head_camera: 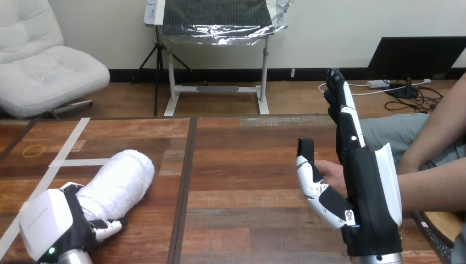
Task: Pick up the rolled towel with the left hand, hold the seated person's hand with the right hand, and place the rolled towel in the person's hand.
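The rolled white towel lies on the wooden table at the lower left, pointing away from me. My left hand is at its near end, with fingers and thumb curled round the roll. My right hand stands upright at the right, fingers straight and pointing up, thumb spread to the left. The person's hand reaches in from the right and shows in the gap between my thumb and palm, touching or just behind the palm. My right-hand fingers are not curled round it.
White tape strips cross the table's left part, and a yellow elastic band lies beside them. A dark seam runs down the table's middle. The person's forearm extends in from the right edge.
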Robot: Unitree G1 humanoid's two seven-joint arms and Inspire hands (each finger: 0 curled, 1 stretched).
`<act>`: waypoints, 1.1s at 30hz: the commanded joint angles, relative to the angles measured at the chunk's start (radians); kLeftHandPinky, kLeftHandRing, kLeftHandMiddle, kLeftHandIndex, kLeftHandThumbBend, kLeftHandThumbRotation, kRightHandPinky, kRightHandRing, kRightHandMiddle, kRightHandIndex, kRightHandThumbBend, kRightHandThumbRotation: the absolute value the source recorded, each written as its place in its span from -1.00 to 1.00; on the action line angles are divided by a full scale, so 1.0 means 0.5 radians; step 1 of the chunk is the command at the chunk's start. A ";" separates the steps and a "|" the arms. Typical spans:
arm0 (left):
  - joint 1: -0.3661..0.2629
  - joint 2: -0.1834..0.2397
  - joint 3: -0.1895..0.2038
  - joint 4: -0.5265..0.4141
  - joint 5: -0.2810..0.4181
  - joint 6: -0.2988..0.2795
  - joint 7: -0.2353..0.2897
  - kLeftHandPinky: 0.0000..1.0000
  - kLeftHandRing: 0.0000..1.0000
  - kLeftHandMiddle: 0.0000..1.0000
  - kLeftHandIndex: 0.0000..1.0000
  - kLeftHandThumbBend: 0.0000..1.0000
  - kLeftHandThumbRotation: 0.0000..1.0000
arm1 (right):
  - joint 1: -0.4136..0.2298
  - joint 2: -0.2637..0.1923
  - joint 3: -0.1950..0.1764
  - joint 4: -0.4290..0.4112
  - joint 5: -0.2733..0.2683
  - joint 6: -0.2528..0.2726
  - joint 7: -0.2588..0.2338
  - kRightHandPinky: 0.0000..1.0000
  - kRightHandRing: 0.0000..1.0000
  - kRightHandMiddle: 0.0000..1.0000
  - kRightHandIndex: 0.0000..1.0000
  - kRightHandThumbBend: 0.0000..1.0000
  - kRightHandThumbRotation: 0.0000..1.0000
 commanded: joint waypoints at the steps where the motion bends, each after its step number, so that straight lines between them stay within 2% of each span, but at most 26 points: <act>1: -0.022 0.025 0.000 0.062 -0.024 -0.113 0.070 -0.03 -0.01 0.05 0.13 0.64 -1.00 | -0.131 0.043 -0.022 -0.035 0.003 -0.012 -0.004 1.00 1.00 1.00 1.00 -1.00 -1.00; 15: -0.012 0.035 -0.004 0.110 -0.059 -0.343 0.180 -0.10 -0.07 0.00 0.11 0.61 -1.00 | -0.125 0.041 -0.025 -0.038 -0.010 -0.015 -0.009 1.00 1.00 1.00 1.00 -1.00 -1.00; 21: -0.010 0.038 -0.002 0.146 -0.089 -0.480 0.228 -0.13 -0.10 -0.02 0.09 0.60 -1.00 | -0.128 0.047 -0.027 -0.033 -0.013 -0.017 -0.017 1.00 1.00 1.00 1.00 -1.00 -1.00; 24: -0.006 0.029 0.017 0.162 -0.150 -0.595 0.243 -0.14 -0.11 -0.03 0.09 0.60 -1.00 | -0.127 0.045 -0.029 -0.035 -0.015 -0.011 -0.017 1.00 1.00 1.00 0.99 -1.00 -1.00; 27: 0.003 0.016 0.038 0.164 -0.235 -0.710 0.212 -0.16 -0.12 -0.03 0.08 0.57 -1.00 | -0.127 0.041 -0.032 -0.032 -0.001 -0.012 -0.010 1.00 1.00 1.00 0.99 -1.00 -1.00; 33: 0.018 -0.008 0.076 0.192 -0.441 -1.031 0.141 -0.18 -0.13 -0.04 0.08 0.51 -1.00 | -0.130 0.039 -0.039 -0.030 -0.002 -0.016 -0.015 1.00 1.00 1.00 0.99 -1.00 -1.00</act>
